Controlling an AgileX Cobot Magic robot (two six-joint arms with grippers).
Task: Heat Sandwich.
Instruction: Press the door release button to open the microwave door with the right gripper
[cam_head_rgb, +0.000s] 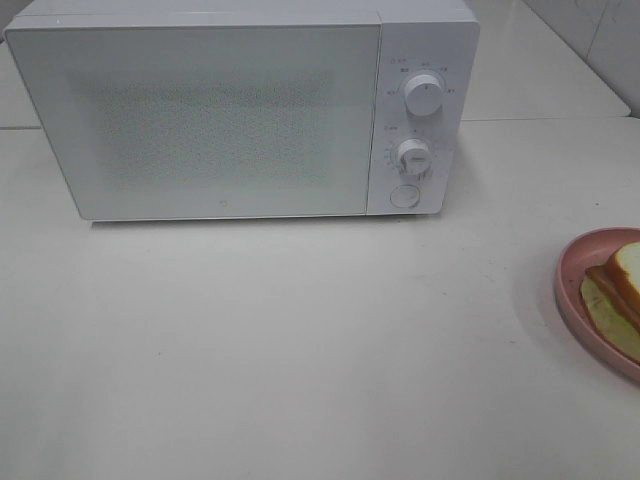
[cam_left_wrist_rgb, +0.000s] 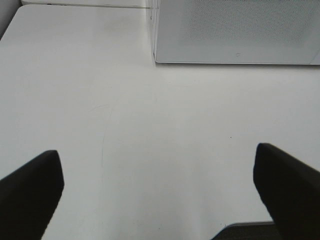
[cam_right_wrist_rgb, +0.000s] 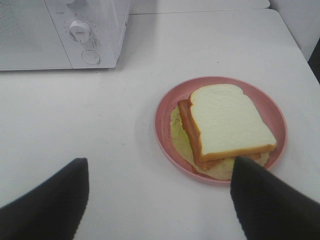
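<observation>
The sandwich (cam_right_wrist_rgb: 225, 125), white bread over brown and pale green layers, lies on a round pink plate (cam_right_wrist_rgb: 165, 107); the exterior high view catches both at the right edge, sandwich (cam_head_rgb: 625, 290) on plate (cam_head_rgb: 575, 262). My right gripper (cam_right_wrist_rgb: 157, 200) is open, short of the plate, with one finger overlapping the plate's near rim in the picture. My left gripper (cam_left_wrist_rgb: 157, 187) is open over bare table in front of the microwave (cam_left_wrist_rgb: 235, 30), holding nothing. Neither gripper shows in the exterior high view.
A white microwave (cam_head_rgb: 220, 110) stands at the back of the table with its door shut, two knobs (cam_head_rgb: 424, 95) and a round button (cam_head_rgb: 404, 195) on its right panel. The white table (cam_head_rgb: 300, 350) stretches in front of it.
</observation>
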